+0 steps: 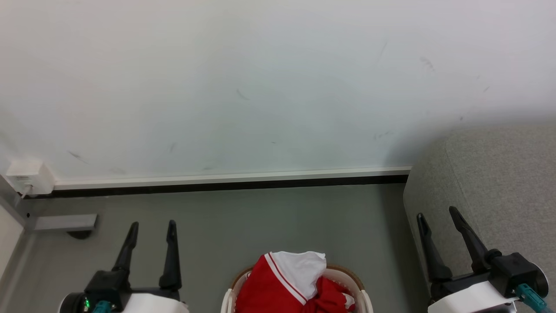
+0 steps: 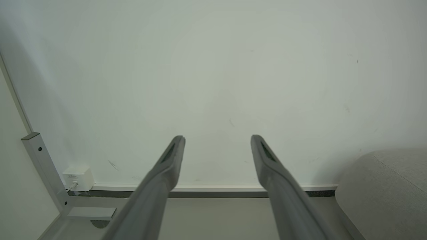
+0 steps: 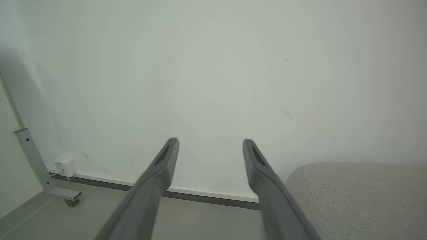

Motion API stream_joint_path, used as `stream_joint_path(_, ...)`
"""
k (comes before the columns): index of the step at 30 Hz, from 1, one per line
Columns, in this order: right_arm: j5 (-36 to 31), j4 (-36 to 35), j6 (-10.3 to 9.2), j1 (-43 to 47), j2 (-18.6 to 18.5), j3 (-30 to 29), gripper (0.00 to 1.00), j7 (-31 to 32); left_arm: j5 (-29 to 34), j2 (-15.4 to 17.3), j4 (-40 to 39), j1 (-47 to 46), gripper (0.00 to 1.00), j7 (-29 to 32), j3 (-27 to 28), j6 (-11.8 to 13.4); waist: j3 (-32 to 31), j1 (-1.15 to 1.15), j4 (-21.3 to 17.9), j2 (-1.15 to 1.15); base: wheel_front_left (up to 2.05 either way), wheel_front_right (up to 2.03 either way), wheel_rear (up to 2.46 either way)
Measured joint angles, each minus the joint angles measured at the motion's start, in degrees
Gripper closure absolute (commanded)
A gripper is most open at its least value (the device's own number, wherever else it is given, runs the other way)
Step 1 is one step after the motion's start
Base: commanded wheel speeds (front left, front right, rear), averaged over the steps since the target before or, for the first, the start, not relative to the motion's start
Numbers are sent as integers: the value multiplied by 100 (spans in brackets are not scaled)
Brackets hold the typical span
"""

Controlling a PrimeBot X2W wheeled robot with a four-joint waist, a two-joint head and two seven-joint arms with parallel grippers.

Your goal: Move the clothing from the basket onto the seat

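Red clothing point(image 1: 278, 289) with a white panel is heaped in the cream basket point(image 1: 360, 298) at the bottom middle of the head view. The light grey seat point(image 1: 499, 182) rises at the right and also shows as the seat point(image 2: 387, 190) in the left wrist view and the seat point(image 3: 360, 196) in the right wrist view. My left gripper point(image 1: 153, 225) stands open left of the basket, empty, fingers point(image 2: 170, 160) spread toward the wall. My right gripper point(image 1: 436, 213) is open too, in front of the seat's rounded corner, holding nothing; its fingers point(image 3: 257, 163) point at the wall.
A white wall point(image 1: 260, 87) with a baseboard point(image 1: 230, 178) runs behind the grey floor point(image 1: 260, 221). A white socket box point(image 1: 28, 176) and a metal frame leg point(image 1: 65, 222) on a caster sit at the far left.
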Motion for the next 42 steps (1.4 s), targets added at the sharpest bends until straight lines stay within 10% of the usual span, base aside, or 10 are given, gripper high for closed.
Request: stream_joint_path(42, 69, -75, 0, -299, -66, 63, 0, 0, -102, 2, -73, -96, 0, 0, -37, 1, 350, 0, -172, 0, 0, 0, 0)
